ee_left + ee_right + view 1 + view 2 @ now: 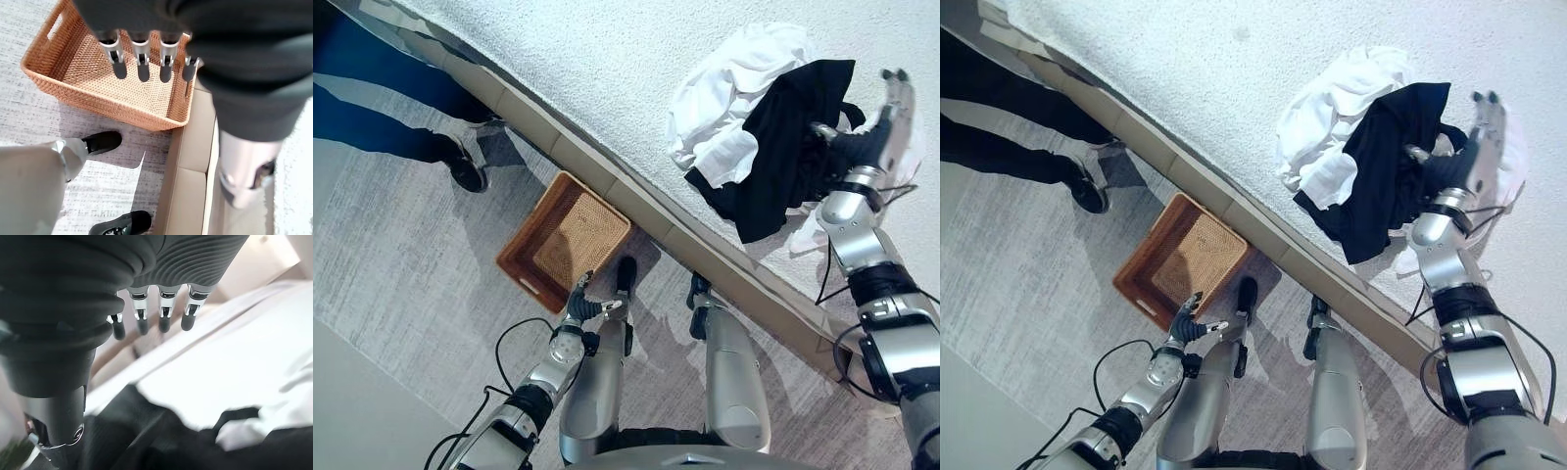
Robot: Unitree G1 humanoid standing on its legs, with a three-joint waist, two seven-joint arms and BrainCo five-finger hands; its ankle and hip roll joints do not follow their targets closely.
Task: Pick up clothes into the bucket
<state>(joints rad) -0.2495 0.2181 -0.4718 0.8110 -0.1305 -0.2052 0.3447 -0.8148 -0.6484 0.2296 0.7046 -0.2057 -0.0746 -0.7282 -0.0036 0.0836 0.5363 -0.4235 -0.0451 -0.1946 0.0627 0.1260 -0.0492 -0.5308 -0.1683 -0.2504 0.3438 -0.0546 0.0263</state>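
Nearest me, my left hand (pixel 584 305) hangs low over the grey carpet (pixel 401 274), fingers straight and spread, just short of the wicker basket (pixel 564 238) that sits against the bed's beige base (pixel 636 211). Up on the white textured bed (pixel 568 59), a black garment (pixel 783 147) lies over white clothes (pixel 729 88). My right hand (pixel 886 122) hovers beside them, fingers extended, holding nothing. Beyond, a person's legs (pixel 382 117) stand on the floor.
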